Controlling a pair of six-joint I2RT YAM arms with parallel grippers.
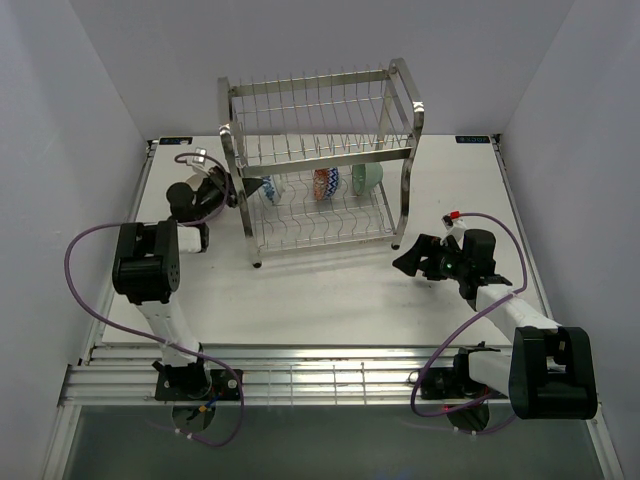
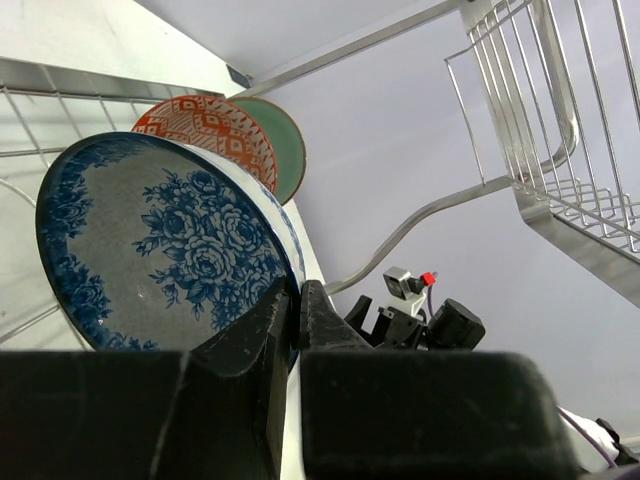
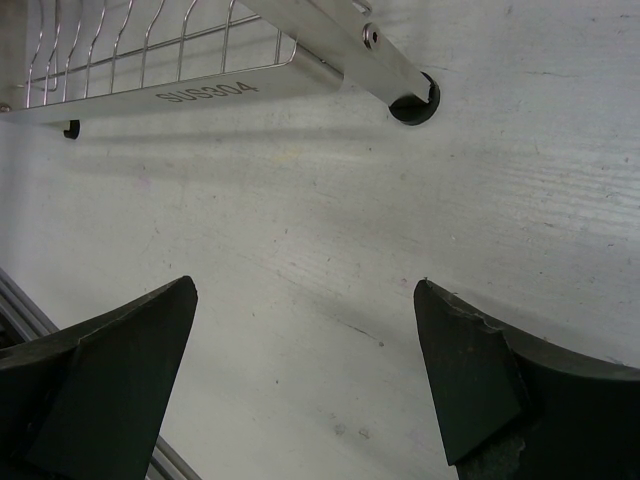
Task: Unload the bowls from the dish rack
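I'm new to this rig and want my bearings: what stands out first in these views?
The tall steel dish rack dominates the table, three bowls standing on edge in its lower tier: blue-and-white bowl, red patterned bowl, mint green bowl. The left gripper pinches the blue-and-white bowl's rim; the right gripper hangs open above the table by the rack's foot.

Bright, even light is coming from overhead, and the dish rack (image 1: 320, 158) is laying only soft, pale shadows on the white table (image 1: 330, 290). Its chrome wires are glinting mildly (brightest along the posts). The dark fingers (image 3: 110, 370) of the right gripper (image 3: 305, 290) are showing little detail, their edges slightly soft.
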